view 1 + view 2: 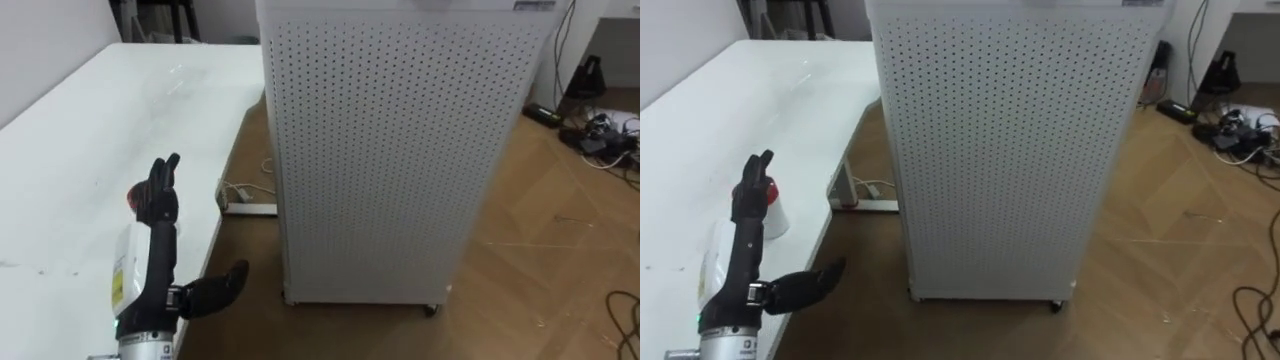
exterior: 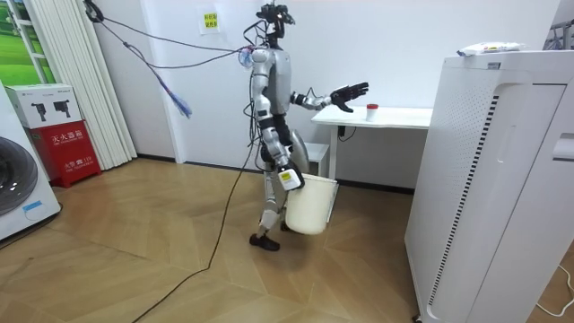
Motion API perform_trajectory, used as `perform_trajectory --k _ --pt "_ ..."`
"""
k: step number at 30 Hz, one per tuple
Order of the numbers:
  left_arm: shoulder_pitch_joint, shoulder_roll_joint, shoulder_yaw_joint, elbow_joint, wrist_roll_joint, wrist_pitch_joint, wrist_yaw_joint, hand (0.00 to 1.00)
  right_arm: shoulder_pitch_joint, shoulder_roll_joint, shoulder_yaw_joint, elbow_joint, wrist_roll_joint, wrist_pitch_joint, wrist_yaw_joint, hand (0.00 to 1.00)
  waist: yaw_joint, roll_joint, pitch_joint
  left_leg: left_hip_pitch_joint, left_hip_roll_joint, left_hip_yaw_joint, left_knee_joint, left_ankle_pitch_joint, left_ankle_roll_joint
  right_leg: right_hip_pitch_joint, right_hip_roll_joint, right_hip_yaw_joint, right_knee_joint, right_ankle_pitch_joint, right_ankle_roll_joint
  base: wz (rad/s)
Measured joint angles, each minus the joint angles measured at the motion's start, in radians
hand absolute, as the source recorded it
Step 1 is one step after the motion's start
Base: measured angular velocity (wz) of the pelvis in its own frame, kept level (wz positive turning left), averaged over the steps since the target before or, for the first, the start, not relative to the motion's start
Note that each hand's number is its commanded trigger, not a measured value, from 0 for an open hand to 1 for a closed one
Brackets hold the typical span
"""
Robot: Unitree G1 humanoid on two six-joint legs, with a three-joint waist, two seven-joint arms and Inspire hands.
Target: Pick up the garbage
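Reaching out over the long white tabletop, the left robot hand hovers with fingers straight and thumb spread wide, clamped on nothing. That looks like the approach to a grasp. The piece of garbage, a small white container with a red cap, stands upright on the tabletop near its long edge. In the eye views it sits just past the fingertips. In the room view the hand hangs above the tabletop, short of the container and not touching it.

At the tabletop's end the robot stands with its right robot hand low by its hip, at a round white plastic bucket hanging below tabletop height. I judge it is kept there to take the garbage. How that hand is set on the bucket I cannot tell.

Off the tabletop's long edge stands a tall white perforated metal cabinet on the wooden floor, with a narrow gap between them. It crowds that side, so the reach probably has to stay over the tabletop. Dark cables and plugs lie on the floor well beyond the cabinet, clear of the work.
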Motion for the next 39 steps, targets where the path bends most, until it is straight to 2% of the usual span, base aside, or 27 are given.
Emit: perform_trajectory --k 2,3,4,5,6,7,8,9,10,11,12,14,15,18,22,30,32,35,39 --pt "-0.004 0.0 0.0 0.002 0.0 0.0 0.001 0.0 0.0 0.0 0.004 -0.016 -0.005 0.011 -0.006 1.0 0.017 0.009 0.0039 0.015 0.002 0.011 0.024 -0.037 0.006 -0.024 -0.026 -0.049 0.117 0.002 0.007 -0.15" --pt "-0.002 0.0 0.002 0.002 0.006 0.0 0.005 0.0 -0.001 -0.001 0.002 -0.024 -0.006 0.015 -0.01 1.0 0.022 0.013 0.0063 0.029 0.0 0.016 0.032 -0.058 0.012 -0.044 -0.047 -0.075 0.199 0.016 0.031 0.04" --pt "-0.003 0.005 0.003 0.0 0.012 0.0 0.011 0.0 -0.002 -0.002 0.0 -0.029 -0.006 0.015 -0.013 1.0 0.02 0.016 0.0055 0.051 -0.007 0.0 0.03 -0.069 0.018 -0.072 -0.065 -0.09 0.284 0.044 0.061 0.13" --pt "-0.004 0.006 0.004 0.0 0.014 0.0 0.012 0.0 0.0 -0.002 -0.001 -0.035 -0.007 0.015 -0.017 1.0 0.02 0.021 0.0086 0.062 -0.011 -0.017 0.024 -0.072 0.02 -0.092 -0.068 -0.092 0.319 0.058 0.067 0.24" --pt "-0.006 0.004 0.009 0.0 0.016 0.0 0.022 0.0 0.004 -0.002 -0.001 -0.052 -0.005 0.015 -0.02 1.0 0.019 0.03 0.0066 0.08 -0.011 -0.05 0.01 -0.074 0.019 -0.125 -0.062 -0.08 0.334 0.043 0.064 0.19" --pt "-0.006 0.004 0.012 0.0 0.006 0.0 0.04 0.0 -0.001 -0.004 -0.001 -0.061 -0.004 0.013 -0.021 1.0 0.02 0.045 0.0119 0.096 -0.009 -0.09 -0.01 -0.071 0.014 -0.161 -0.056 -0.076 0.296 0.019 0.063 0.21" --pt "-0.007 0.005 0.014 0.0 0.0 0.0 0.046 0.0 -0.003 -0.005 -0.001 -0.063 -0.004 0.007 -0.021 1.0 0.017 0.05 0.0106 0.1 -0.009 -0.104 -0.016 -0.07 0.012 -0.177 -0.057 -0.072 0.254 0.018 0.064 0.33" --pt "-0.017 0.006 0.019 0.0 0.0 0.0 0.055 0.0 -0.002 -0.005 0.0 -0.064 -0.007 -0.009 -0.021 1.0 0.015 0.047 0.0094 0.107 -0.013 -0.124 -0.02 -0.069 0.01 -0.203 -0.071 -0.055 0.139 0.027 0.07 0.45" --pt "-0.021 0.009 0.027 0.0 0.001 -0.001 0.07 0.0 -0.003 -0.004 0.001 -0.063 -0.011 -0.015 -0.021 1.0 0.016 0.035 0.0084 0.113 -0.019 -0.132 -0.023 -0.072 0.005 -0.232 -0.084 -0.036 0.044 0.116 0.074 0.49" --pt "-0.016 0.01 0.033 0.0 0.002 -0.002 0.072 0.0 -0.004 -0.002 0.0 -0.063 -0.017 -0.017 -0.022 1.0 0.015 0.033 0.0063 0.119 -0.02 -0.146 -0.026 -0.075 -0.001 -0.235 -0.097 -0.039 0.04 0.165 0.066 0.49" --pt "-0.009 0.012 0.037 -0.001 0.011 -0.002 0.073 0.0 0.002 0.001 -0.001 -0.062 -0.042 -0.021 -0.02 1.0 0.013 0.027 -0.0037 0.133 -0.013 -0.164 -0.044 -0.069 -0.015 -0.208 -0.087 -0.056 0.016 0.163 0.062 0.42" --pt "-0.002 0.014 0.053 -0.021 0.022 -0.002 0.074 0.0 -0.003 -0.001 -0.001 -0.057 -0.047 -0.022 -0.011 1.0 0.028 0.026 -0.0037 0.154 0.008 -0.166 -0.079 -0.06 -0.029 -0.168 -0.065 -0.084 -0.03 0.171 0.048 0.31" --pt "0.009 0.015 0.065 -0.039 0.022 -0.002 0.074 0.0 -0.003 -0.001 0.0 -0.058 -0.047 -0.023 0.005 1.0 0.03 0.02 -0.0014 0.173 0.016 -0.164 -0.109 -0.054 -0.04 -0.144 -0.052 -0.094 -0.062 0.175 0.042 0.26" --pt "0.037 0.016 0.076 -0.082 0.032 0.003 0.075 0.0 0.001 -0.006 0.001 -0.059 -0.046 -0.024 0.023 1.0 0.043 0.006 -0.0027 0.209 0.039 -0.164 -0.165 -0.045 -0.054 -0.097 -0.029 -0.122 -0.12 0.18 0.034 0.2" --pt "0.044 0.016 0.093 -0.092 0.034 0.003 0.077 0.0 0.011 -0.007 0.006 -0.056 -0.046 -0.023 0.046 1.0 0.059 -0.005 0.0009 0.249 0.052 -0.164 -0.198 -0.044 -0.057 -0.043 -0.007 -0.13 -0.178 0.183 0.029 0.04" --pt "0.058 0.016 0.101 -0.092 0.018 0.003 0.088 0.0 0.01 -0.003 0.019 -0.058 -0.071 -0.024 0.084 1.0 0.072 -0.008 0.0002 0.265 0.054 -0.172 -0.228 -0.043 -0.057 -0.021 -0.005 -0.154 -0.209 0.184 0.029 0.04" --pt "0.079 0.015 0.097 -0.092 -0.003 0.003 0.088 0.0 0.007 -0.003 0.026 -0.057 -0.076 -0.024 0.089 1.0 0.072 -0.009 -0.0002 0.268 0.055 -0.172 -0.228 -0.043 -0.057 -0.017 -0.005 -0.157 -0.211 0.184 0.029 0.0" --pt "0.116 0.011 0.092 -0.092 -0.039 0.003 0.085 0.0 -0.003 -0.003 0.032 -0.058 -0.092 -0.016 0.106 1.0 0.072 -0.022 -0.0009 0.269 0.055 -0.172 -0.229 -0.043 -0.057 -0.015 -0.005 -0.155 -0.211 0.184 0.029 0.01" --pt "0.168 0.011 0.061 -0.083 -0.107 0.004 0.055 0.0 -0.003 -0.003 0.036 -0.057 -0.098 -0.014 0.118 1.0 0.071 -0.036 0.0035 0.294 0.056 -0.175 -0.242 -0.043 -0.057 0.022 0.002 -0.156 -0.248 0.189 0.036 0.05"
